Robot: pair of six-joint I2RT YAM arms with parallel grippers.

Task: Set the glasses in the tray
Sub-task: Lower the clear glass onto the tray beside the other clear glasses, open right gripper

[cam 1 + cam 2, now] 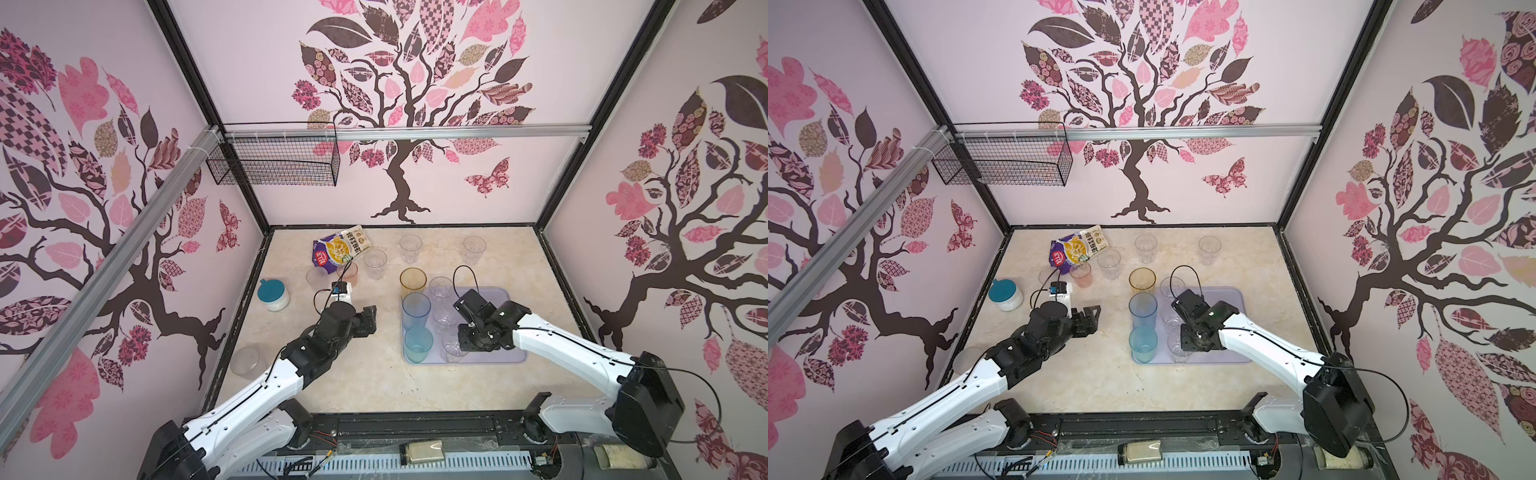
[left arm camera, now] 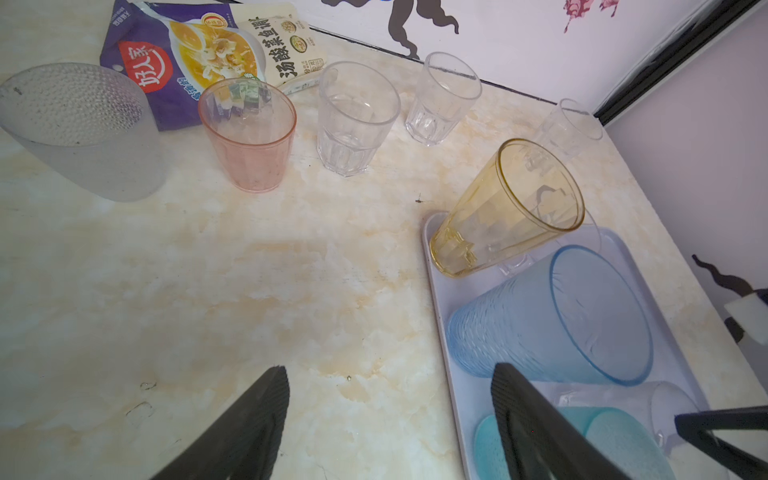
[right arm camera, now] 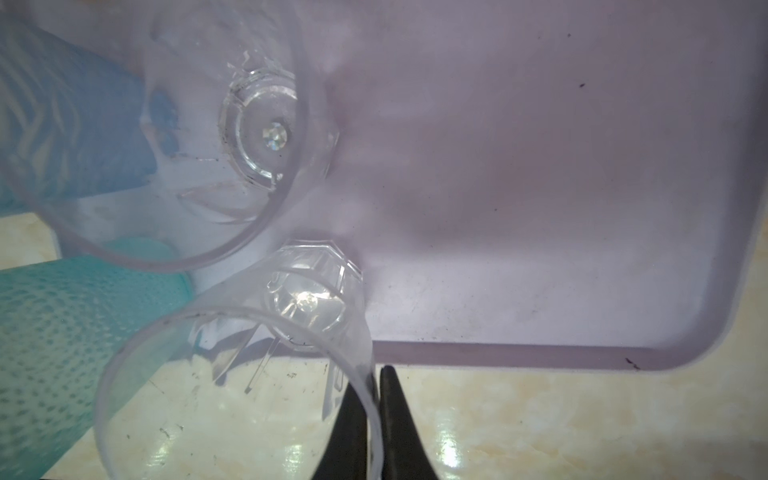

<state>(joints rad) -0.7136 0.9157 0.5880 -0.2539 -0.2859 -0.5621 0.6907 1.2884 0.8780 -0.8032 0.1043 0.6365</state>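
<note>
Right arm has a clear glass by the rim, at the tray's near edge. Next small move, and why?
Probably open the right gripper to release. Its jaws pinch the wall of the clear glass, which stands upright with its base just inside the near rim of the tray. Whether the base is fully down is unclear.

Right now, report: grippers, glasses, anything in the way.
Left gripper open, empty, over bare table. Right gripper shut on clear glass rim, inside tray. Several glasses outside it. Snack bag close beside pink glass.
</note>
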